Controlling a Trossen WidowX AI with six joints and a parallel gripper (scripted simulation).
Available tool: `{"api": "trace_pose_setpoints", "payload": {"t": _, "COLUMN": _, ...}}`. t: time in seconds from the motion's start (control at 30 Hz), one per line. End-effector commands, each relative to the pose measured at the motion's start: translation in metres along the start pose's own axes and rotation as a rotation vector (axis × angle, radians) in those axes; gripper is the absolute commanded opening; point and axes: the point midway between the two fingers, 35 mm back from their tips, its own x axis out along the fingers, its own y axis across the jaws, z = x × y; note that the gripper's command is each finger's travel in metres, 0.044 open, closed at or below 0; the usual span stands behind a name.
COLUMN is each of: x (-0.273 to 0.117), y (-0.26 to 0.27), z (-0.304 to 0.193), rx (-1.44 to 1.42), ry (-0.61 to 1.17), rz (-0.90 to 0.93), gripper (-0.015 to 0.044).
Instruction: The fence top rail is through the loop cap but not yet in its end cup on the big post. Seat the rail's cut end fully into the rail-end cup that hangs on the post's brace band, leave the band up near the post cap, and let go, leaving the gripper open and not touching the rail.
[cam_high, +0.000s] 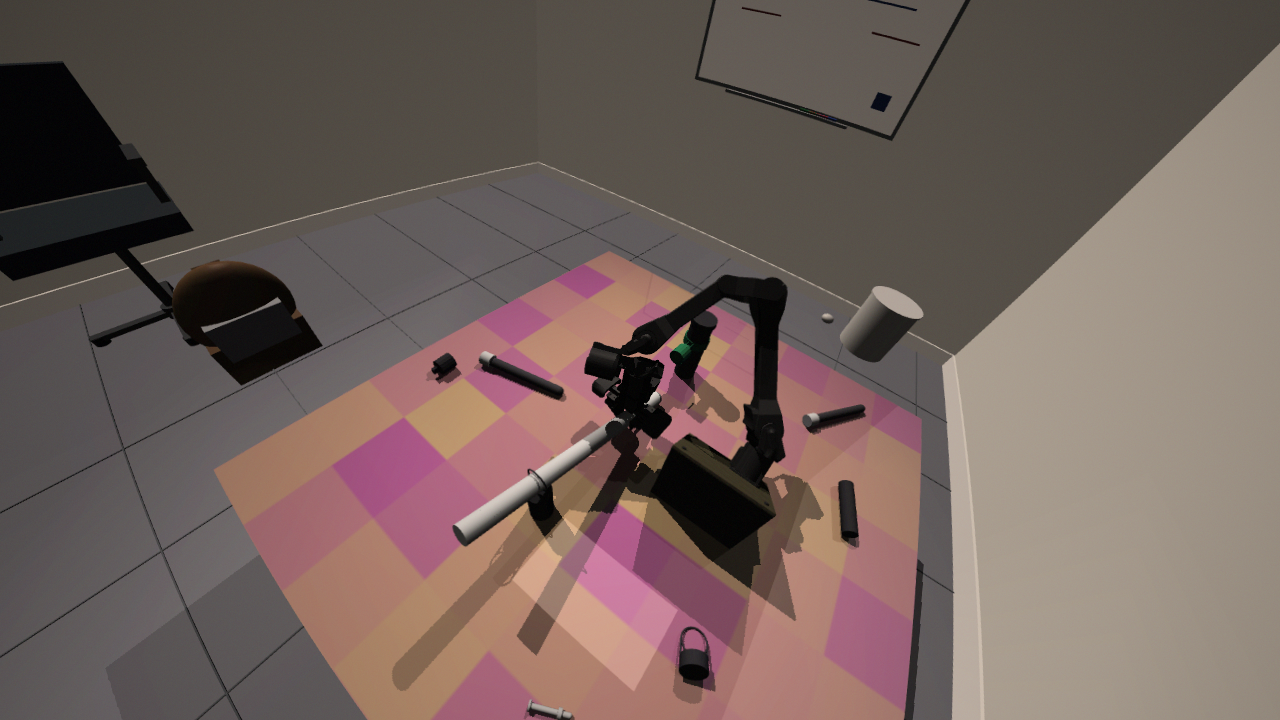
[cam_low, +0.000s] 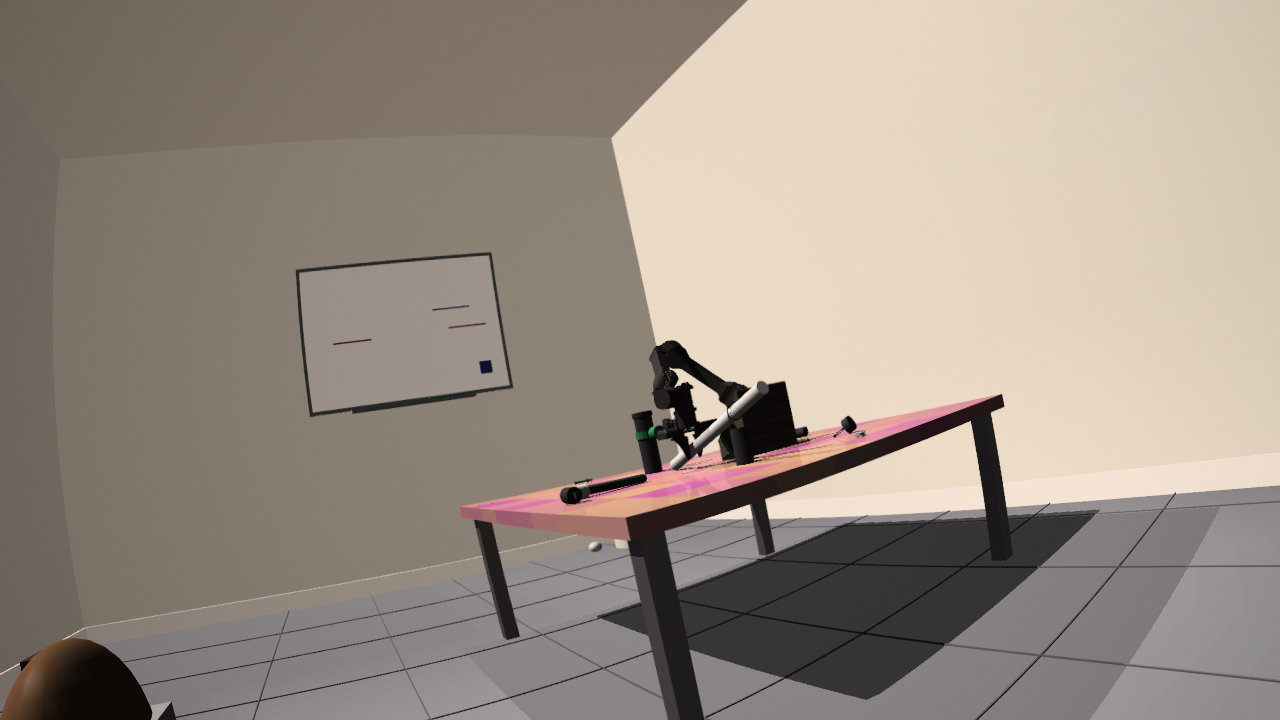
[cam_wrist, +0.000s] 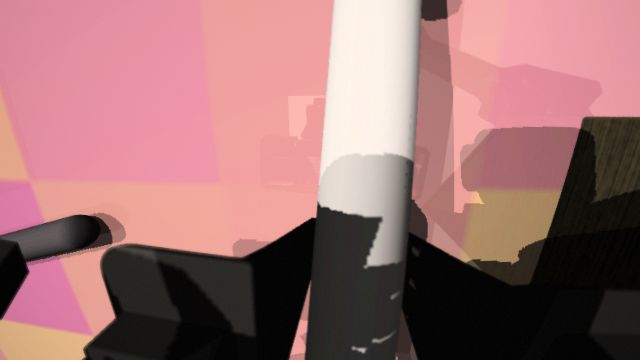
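The white fence rail (cam_high: 501, 508) (cam_low: 726, 416) (cam_wrist: 372, 95) slopes down through the loop cap (cam_high: 546, 488) on the short dark post (cam_high: 541, 504) (cam_low: 741, 445). Its low end is near the table, by the foot of the big black post (cam_high: 703, 336) (cam_low: 648, 453). The green brace band and rail-end cup (cam_high: 682, 352) (cam_low: 653, 432) are up near the post's cap, above that low end; the rail is outside the cup. My gripper (cam_high: 631, 424) (cam_low: 693, 449) (cam_wrist: 352, 229) is shut on the rail near its low end, one finger on each side. The low end is out of the wrist view.
The dark block (cam_high: 711, 492) (cam_low: 774, 420) under the arm stands beside the rail. A dark tube with a white end (cam_high: 528, 376) and a small black cap (cam_high: 443, 363) lie at the left. Another looped cap (cam_high: 693, 664) is at the front. More tubes lie at the right.
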Motion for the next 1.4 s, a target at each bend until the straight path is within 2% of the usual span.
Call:
{"api": "trace_pose_setpoints", "payload": {"t": 0.0, "x": -0.004, "y": 0.0, "z": -0.001, "rx": -0.007, "ry": -0.001, "rz": 0.003, "gripper": 0.0}}
{"api": "trace_pose_setpoints", "payload": {"t": 0.77, "x": -0.075, "y": 0.003, "z": 0.027, "rx": -0.01, "ry": -0.27, "rz": 0.003, "gripper": 0.0}}
{"api": "trace_pose_setpoints", "payload": {"t": 1.37, "x": -0.071, "y": 0.002, "z": 0.026, "rx": -0.009, "ry": -0.256, "rz": -0.009, "gripper": 0.0}}
